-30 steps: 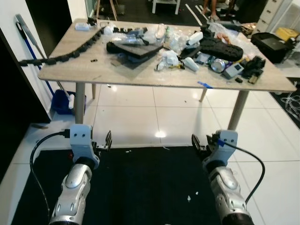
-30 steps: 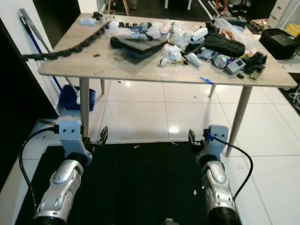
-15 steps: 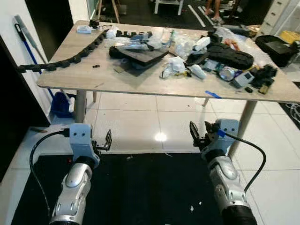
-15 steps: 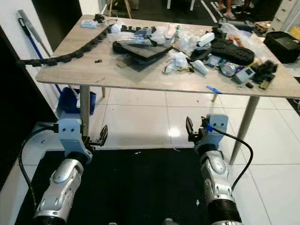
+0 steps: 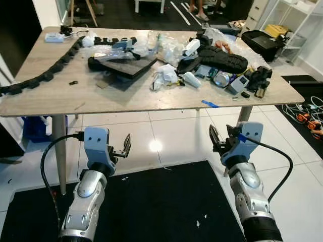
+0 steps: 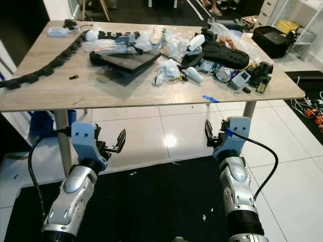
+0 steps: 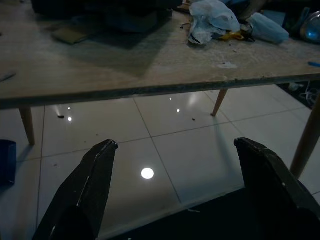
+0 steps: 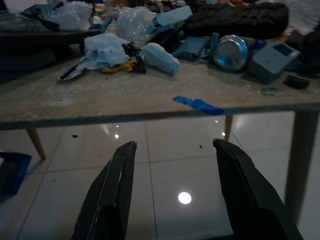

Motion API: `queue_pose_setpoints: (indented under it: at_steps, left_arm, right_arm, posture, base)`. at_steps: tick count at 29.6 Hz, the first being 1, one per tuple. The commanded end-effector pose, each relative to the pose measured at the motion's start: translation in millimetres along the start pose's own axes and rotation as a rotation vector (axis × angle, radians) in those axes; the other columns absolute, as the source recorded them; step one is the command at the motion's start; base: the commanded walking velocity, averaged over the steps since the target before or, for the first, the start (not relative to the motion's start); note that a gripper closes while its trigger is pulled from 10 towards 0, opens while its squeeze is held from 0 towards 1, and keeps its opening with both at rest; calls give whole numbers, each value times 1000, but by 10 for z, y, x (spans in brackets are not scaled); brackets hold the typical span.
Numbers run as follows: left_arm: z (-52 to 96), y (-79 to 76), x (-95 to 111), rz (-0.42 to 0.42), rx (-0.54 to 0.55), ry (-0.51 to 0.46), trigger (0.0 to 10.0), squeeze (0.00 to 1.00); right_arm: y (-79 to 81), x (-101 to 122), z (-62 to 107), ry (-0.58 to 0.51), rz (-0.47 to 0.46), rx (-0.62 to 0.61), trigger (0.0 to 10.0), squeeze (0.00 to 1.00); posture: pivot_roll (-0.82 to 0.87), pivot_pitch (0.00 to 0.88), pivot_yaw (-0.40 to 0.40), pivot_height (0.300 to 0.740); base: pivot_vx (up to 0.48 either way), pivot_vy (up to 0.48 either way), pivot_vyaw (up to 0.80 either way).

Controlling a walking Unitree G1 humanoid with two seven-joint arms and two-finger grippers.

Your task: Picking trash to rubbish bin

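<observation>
On the desk (image 5: 60, 96) lies a crumpled white wrapper (image 5: 164, 75), likely light and soft; pinch its bunched middle. Both left tool (image 5: 126, 146) and right tool (image 5: 218, 141) hang released, empty.

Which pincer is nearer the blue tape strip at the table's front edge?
Right. The right pincer is in front of the blue tape strip; the left pincer is well off to its left.

Wooden table (image 5: 45, 96), glossy white tiles (image 5: 166, 131)
</observation>
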State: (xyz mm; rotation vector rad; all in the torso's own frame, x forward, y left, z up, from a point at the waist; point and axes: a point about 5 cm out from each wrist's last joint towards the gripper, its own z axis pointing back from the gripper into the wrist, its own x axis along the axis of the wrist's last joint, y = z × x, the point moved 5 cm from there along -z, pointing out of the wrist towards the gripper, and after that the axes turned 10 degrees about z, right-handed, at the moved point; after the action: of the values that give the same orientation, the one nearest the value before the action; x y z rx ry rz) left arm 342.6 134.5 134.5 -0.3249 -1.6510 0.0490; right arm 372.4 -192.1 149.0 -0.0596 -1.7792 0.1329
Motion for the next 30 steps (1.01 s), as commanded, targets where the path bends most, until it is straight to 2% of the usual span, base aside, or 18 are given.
queue_pose_setpoints:
  at_steps: [1,6,15,20,30]
  left_arm:
    - [15,-36,-29,0,-10,15,10000,0]
    - [-2,-55,54,-8,-19,4,10000,0]
    - [20,-158,62,-14,-59,12,10000,0]
    - [22,-286,91,-46,-112,12,10000,0]
    - [39,-399,144,-73,-174,2,10000,0]
  right_arm:
    - [-18,47,-9,-8,16,7,10000,0]
    - [-2,228,-91,-58,22,29,10000,0]
    - [-20,287,-88,-74,39,29,10000,0]
    - [-47,291,-78,-70,39,26,10000,0]
    - [-36,323,-95,-74,54,37,10000,0]
  posture:
    - [5,135,-38,740]
    - [4,139,-41,740]
    - [-2,154,-42,740]
    - [-7,157,-44,740]
    - [-10,163,-47,740]
  base:
    - [326,0,0]
    - [330,0,0]
    - [330,0,0]
    - [329,0,0]
    - [329,0,0]
